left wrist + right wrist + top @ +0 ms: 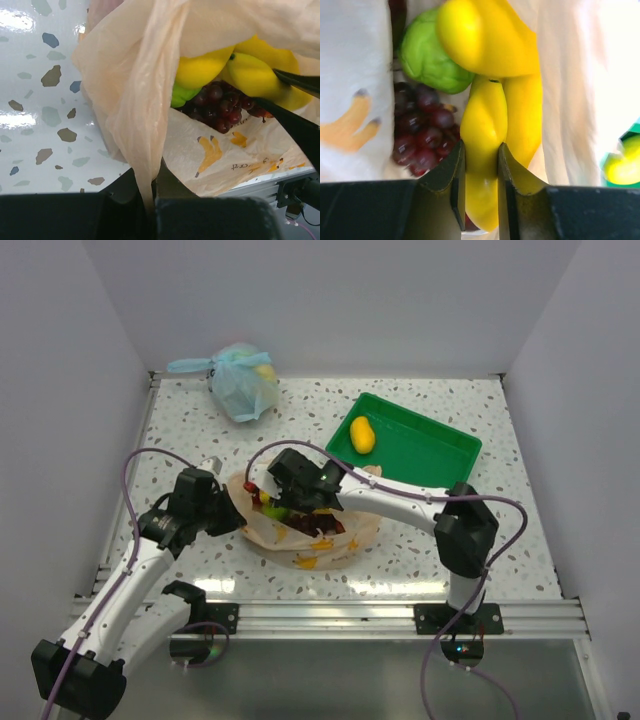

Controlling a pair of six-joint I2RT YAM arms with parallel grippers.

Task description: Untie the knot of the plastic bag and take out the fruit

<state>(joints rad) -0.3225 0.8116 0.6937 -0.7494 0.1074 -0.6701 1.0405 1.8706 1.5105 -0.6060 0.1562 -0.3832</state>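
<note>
My left gripper (150, 200) pinches a fold of the thin pale-orange plastic bag (130, 75). My right gripper (480, 170) has its jaws clamped on a yellow toy banana (482, 120) inside, beside dark purple grapes (422, 135).

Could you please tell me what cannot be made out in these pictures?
Top view: the right gripper sits in the plastic bag, hiding fruit beneath.
Top view: the blue bag veils its small contents.
Left wrist: a bag fold hides part of the bag's inside left of the grapes.
Right wrist: the mango is blurred, cut by the right edge.
Knot: crumpled plastic hides it in every view.
</note>
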